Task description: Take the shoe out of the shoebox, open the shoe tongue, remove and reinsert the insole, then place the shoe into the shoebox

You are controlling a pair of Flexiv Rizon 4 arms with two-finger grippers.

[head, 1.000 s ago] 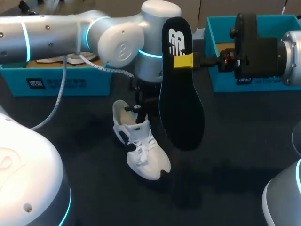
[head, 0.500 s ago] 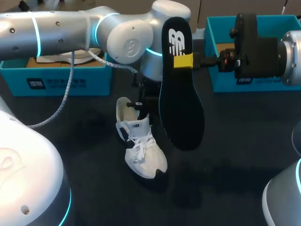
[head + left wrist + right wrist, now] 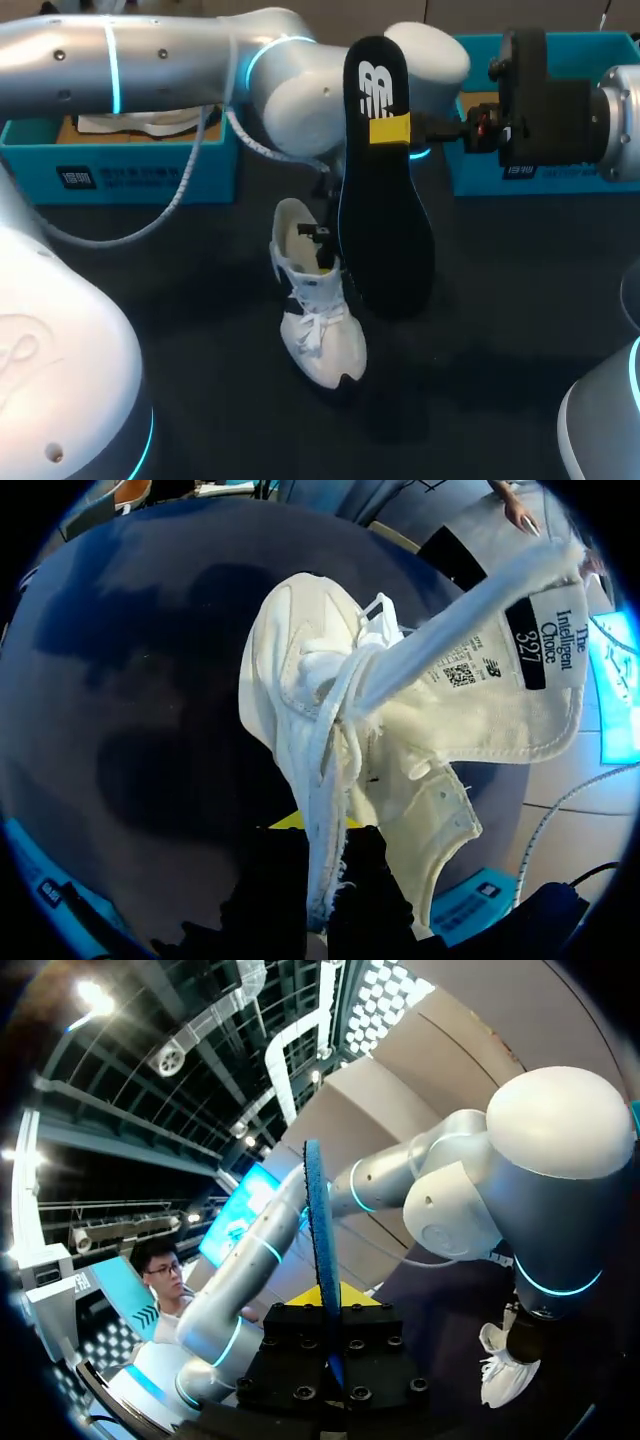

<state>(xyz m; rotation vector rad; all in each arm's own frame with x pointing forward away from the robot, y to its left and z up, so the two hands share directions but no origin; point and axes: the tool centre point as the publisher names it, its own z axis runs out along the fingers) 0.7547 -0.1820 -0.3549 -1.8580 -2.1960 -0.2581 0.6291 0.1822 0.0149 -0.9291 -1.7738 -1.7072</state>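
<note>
Dark tabletop (image 3: pixel 500 300) seen from above. The left arm (image 3: pixel 150 60) enters from 9 o'clock. A long black insole (image 3: pixel 385 230) hangs upright at centre, heel end at 12 o'clock. At its 8 o'clock sits the white shoe (image 3: pixel 320 330), toe toward 5. The right gripper (image 3: pixel 392 130) pinches the insole near the heel. The left gripper (image 3: pixel 322 243) is clenched on the shoe's collar. Risk: gripped far from its toe, the insole may swing or snag the collar, and the thin collar hold may slip.

The shoe (image 3: pixel 318 320) is white cloth, the insole (image 3: pixel 385 230) smooth matt black.
</note>
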